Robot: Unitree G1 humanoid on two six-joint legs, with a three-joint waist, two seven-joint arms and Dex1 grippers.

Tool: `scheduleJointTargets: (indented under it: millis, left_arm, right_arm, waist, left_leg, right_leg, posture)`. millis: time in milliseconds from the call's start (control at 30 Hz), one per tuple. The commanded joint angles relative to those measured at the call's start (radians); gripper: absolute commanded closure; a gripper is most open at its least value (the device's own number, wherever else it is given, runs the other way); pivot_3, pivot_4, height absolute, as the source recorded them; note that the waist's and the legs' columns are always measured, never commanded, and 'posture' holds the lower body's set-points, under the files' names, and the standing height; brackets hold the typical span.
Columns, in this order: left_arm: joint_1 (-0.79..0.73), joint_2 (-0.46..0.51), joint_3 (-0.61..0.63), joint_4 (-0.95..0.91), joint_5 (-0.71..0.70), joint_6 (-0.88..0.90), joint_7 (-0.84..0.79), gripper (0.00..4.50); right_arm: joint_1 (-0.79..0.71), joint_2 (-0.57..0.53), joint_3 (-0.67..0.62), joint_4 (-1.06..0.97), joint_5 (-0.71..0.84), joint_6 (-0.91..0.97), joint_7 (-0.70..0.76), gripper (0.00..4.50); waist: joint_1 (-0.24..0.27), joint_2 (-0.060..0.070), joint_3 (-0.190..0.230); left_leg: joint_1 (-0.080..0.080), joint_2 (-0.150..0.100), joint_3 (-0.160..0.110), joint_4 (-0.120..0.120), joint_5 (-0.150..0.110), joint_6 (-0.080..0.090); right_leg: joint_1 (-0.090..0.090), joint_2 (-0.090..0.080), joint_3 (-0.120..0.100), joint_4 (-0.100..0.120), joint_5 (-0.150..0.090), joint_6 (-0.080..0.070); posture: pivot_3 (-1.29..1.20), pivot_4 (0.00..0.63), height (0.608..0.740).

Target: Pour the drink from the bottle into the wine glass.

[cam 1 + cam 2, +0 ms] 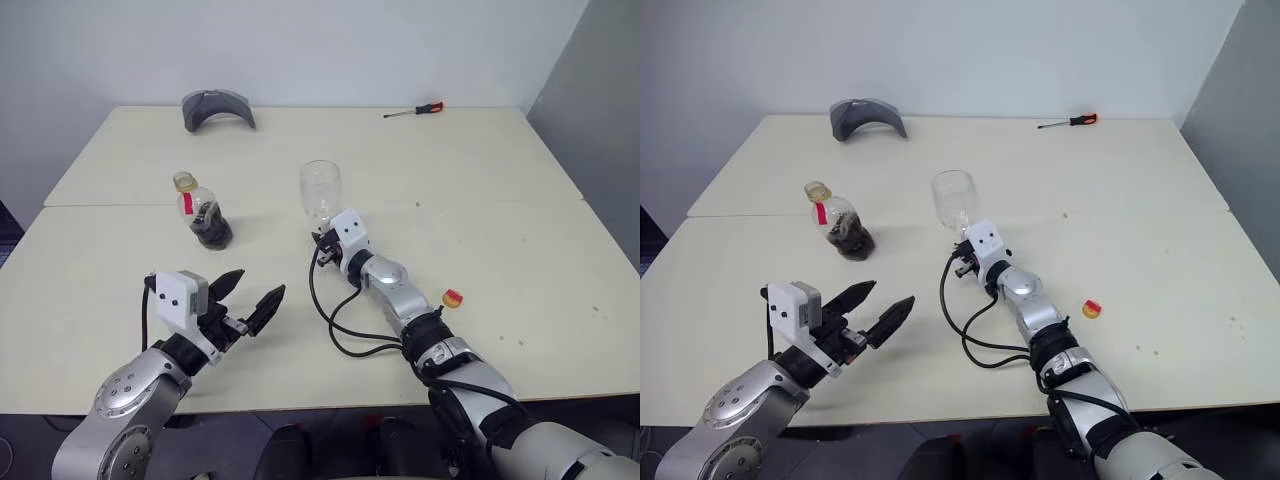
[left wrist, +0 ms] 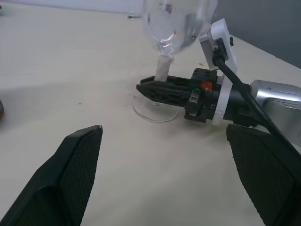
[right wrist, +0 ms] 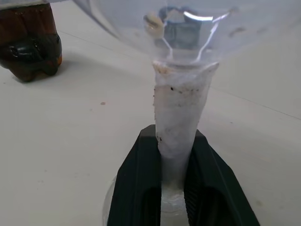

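Pouring not yet begun. Empty still: the clear stemmed wine glass (image 1: pixel 320 192), upright on the pale table (image 1: pixel 520 200) near its middle, no liquid visible in the bowl. Untouched: the small squat clear plastic bottle (image 1: pixel 205 215) with the red strip label, standing to the left of the glass and well apart from it, holding the dark red-brown drink (image 1: pixel 212 230) in its lower half only. Apparently uncapped already, going by the open-looking neck and the small yellow-orange cap (image 1: pixel 452 297) lying on the table at near right.

Right gripper (image 3: pixel 175 188) set low on the glass's stem, one black finger on each side, hugging the stem just above the round foot; whether pressing firmly or just loosening, cannot tell. Left gripper (image 1: pixel 255 298) hovering at near left, fingers spread wide, holding nothing, short of the bottle.

Left to do, judging from this: take up the bottle, bring it over the glass, tip, pour.

Counted: one bottle, one wine glass, one loose cap, two grippers. Also, at the far edge, one grey curved object (image 1: pixel 217 108) and one red-handled screwdriver (image 1: pixel 415 110).
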Motion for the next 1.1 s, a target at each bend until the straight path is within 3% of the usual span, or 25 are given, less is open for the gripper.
scheduleJointTargets:
  millis: [33, 200, 267, 533, 833, 967, 1100]
  left_arm:
    - [-0.015, 0.009, 0.000, -0.055, -0.016, 0.010, 0.015, 0.00]
    - [-0.027, 0.009, -0.004, -0.067, -0.024, 0.029, 0.029, 0.00]
    - [-0.032, 0.009, -0.007, -0.072, -0.027, 0.037, 0.036, 0.00]
    - [-0.063, -0.001, -0.026, -0.075, -0.032, 0.058, 0.059, 0.00]
    - [-0.082, -0.009, 0.020, 0.045, 0.064, 0.043, 0.145, 0.00]
    - [-0.135, -0.037, 0.045, 0.182, 0.148, -0.050, 0.176, 0.00]
    - [-0.204, -0.075, 0.044, 0.271, 0.221, -0.128, 0.216, 0.00]
  right_arm:
    - [-0.006, -0.005, -0.016, -0.023, 0.009, -0.028, 0.003, 2.31]
    - [0.037, -0.028, -0.013, -0.091, 0.014, -0.011, 0.027, 0.56]
    - [0.066, -0.040, -0.011, -0.145, 0.016, 0.007, 0.039, 0.05]
    - [0.309, -0.175, -0.010, -0.696, 0.113, 0.268, 0.154, 0.05]
    - [0.588, -0.521, -0.144, -1.238, 0.308, 0.502, 0.333, 0.05]
    - [0.726, -0.666, -0.283, -1.440, 0.587, 0.640, 0.474, 0.05]
    - [0.742, -0.747, -0.343, -1.548, 0.757, 0.730, 0.482, 0.05]
  waist:
    - [0.000, 0.000, 0.000]
    - [0.000, 0.000, 0.000]
    - [0.000, 0.000, 0.000]
    - [0.004, 0.000, 0.000]
    - [0.015, 0.000, 0.000]
    - [0.018, 0.001, 0.001]
    - [0.017, -0.001, 0.001]
  left_leg:
    - [0.000, 0.000, 0.000, 0.000, 0.000, 0.000]
    - [0.000, 0.000, 0.000, 0.000, 0.000, 0.000]
    - [0.000, 0.000, 0.000, 0.000, 0.000, 0.000]
    - [-0.001, 0.000, -0.001, 0.000, -0.001, 0.001]
    - [-0.001, -0.001, -0.002, 0.000, -0.001, 0.002]
    - [0.000, 0.000, -0.002, -0.001, -0.001, 0.002]
    - [0.000, 0.000, -0.002, 0.000, -0.001, 0.002]
  right_leg:
    - [0.000, 0.000, 0.000, 0.000, 0.000, 0.000]
    - [0.000, 0.000, 0.000, 0.000, 0.000, 0.000]
    - [0.000, 0.000, 0.000, 0.000, 0.000, 0.000]
    - [0.000, 0.000, 0.000, 0.000, 0.000, 0.000]
    - [0.001, 0.000, -0.001, -0.002, 0.000, 0.000]
    - [0.001, 0.001, -0.001, -0.001, 0.000, 0.000]
    - [0.001, 0.001, -0.001, -0.001, 0.000, 0.000]
  posture:
    - [0.00, 0.150, 0.740]
    - [0.00, 0.150, 0.740]
    - [0.00, 0.150, 0.740]
    - [0.00, 0.150, 0.740]
    - [0.00, 0.150, 0.740]
    - [0.00, 0.150, 0.740]
    - [0.00, 0.150, 0.740]
